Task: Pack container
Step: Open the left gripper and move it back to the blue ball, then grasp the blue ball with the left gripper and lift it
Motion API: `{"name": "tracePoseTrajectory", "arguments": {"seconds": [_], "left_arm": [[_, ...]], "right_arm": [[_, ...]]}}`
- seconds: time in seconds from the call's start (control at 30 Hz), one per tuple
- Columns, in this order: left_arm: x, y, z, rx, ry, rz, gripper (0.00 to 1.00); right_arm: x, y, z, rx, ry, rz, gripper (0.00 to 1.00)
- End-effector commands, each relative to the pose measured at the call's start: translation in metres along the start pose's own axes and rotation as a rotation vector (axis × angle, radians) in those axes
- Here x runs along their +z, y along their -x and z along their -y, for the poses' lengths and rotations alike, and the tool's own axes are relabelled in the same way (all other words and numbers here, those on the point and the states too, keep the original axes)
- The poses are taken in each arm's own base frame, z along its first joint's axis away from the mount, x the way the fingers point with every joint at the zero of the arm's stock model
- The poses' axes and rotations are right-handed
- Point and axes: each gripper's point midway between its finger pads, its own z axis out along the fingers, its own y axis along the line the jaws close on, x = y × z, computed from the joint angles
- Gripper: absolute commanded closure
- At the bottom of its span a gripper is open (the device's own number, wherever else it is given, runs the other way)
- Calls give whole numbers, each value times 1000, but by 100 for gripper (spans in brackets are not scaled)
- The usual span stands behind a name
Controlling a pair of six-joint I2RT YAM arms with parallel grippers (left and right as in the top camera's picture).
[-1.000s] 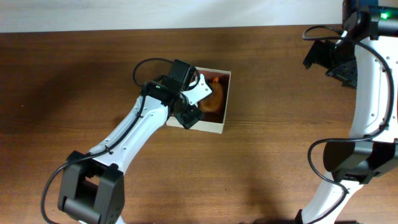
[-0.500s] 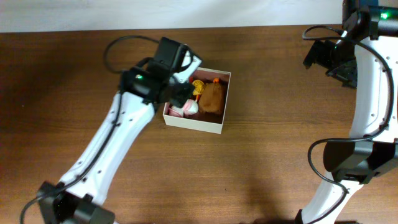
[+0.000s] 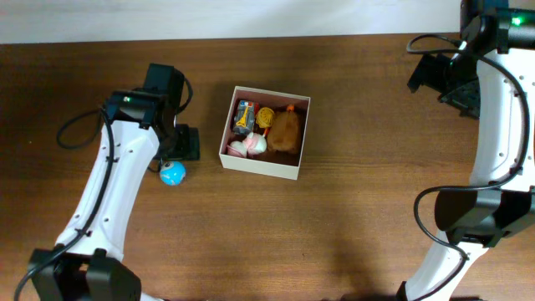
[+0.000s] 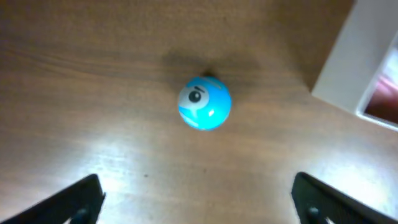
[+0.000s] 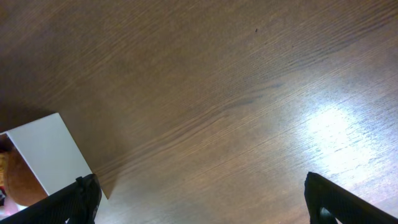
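Left gripper spread wide, gripping nothing, poised over 1 blue ball. Container on table beside it, to its right, not touching (brown plush toy inside). Right gripper wide apart, empty, well clear of container.

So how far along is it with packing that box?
Mostly done. Several small toys, a brown plush among them, already lie in the container. The left gripper hangs open by a blue ball on the table beside it, holding nothing. That ball looks like the last piece to pick up and drop in. The right gripper waits open.
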Motion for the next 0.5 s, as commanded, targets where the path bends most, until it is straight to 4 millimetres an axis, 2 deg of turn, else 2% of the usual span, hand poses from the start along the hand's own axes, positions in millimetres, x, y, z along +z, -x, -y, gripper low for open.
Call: {"name": "tracePoseTrajectory", "arguments": {"seconds": [0.0,0.1,0.27,0.47], "left_arm": [[21,-8,-6,-21,9,-24,0],[37,-9,-6,-20,7,-20,0],[54,-4,18,103,-114,15,0],[71,-3,19,111,-103,5,0]], "right_arm": [[2,0,0,9,-1,-5,1],[2,0,0,9,-1,-5,1],[2,0,0,9,-1,-5,1],[2,0,0,9,-1,-5,1]]}}
